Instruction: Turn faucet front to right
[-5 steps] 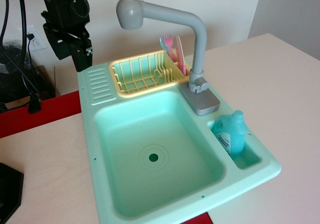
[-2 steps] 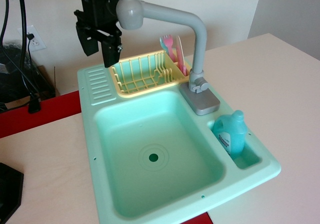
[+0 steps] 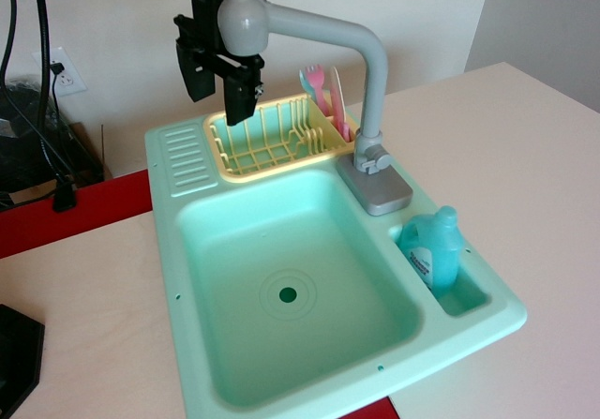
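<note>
Faucet stands grey and upright on its base at the back right rim of the mint green sink, beyond the teal soap bottle in the near right pocket, with its bent arm reaching left over the yellow dish rack. Behind its rounded head hangs the black gripper, fingers apart and holding nothing, just above the rack's left end.

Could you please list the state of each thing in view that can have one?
Tall grey plastic faucet: upright, head over the rack's left end.
Black gripper: open, behind the faucet head.
Mint green sink basin: dry, empty.
Yellow dish rack: holds pink and blue cutlery.
Teal soap bottle: upright in side compartment.
</note>
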You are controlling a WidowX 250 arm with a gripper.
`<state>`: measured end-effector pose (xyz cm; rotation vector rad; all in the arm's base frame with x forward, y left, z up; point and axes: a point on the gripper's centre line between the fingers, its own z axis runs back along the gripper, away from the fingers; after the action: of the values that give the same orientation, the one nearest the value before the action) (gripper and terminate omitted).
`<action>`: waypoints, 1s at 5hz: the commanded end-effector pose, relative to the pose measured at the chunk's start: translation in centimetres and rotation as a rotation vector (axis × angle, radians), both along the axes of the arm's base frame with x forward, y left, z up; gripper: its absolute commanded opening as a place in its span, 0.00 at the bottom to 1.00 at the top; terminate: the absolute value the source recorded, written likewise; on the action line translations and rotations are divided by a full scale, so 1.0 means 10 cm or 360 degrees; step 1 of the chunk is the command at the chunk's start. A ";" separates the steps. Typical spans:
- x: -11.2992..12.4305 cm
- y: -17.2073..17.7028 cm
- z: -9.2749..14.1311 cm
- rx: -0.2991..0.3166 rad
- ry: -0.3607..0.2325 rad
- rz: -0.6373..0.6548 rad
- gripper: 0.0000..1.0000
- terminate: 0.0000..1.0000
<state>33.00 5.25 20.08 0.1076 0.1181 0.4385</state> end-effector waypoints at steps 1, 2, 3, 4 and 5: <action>0.06 -0.31 0.16 0.0006 -0.0078 -0.0119 1.00 0.00; 0.04 -0.74 0.18 -0.0018 -0.0078 -0.0239 1.00 0.00; 0.02 -1.13 0.18 -0.0034 -0.0074 -0.0352 1.00 0.00; 0.01 -1.44 0.14 -0.0040 -0.0058 -0.0448 1.00 0.00; -0.08 -1.31 0.07 -0.0044 -0.0043 -0.0333 1.00 0.00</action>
<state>30.93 -4.78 19.03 0.1218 0.1495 0.3171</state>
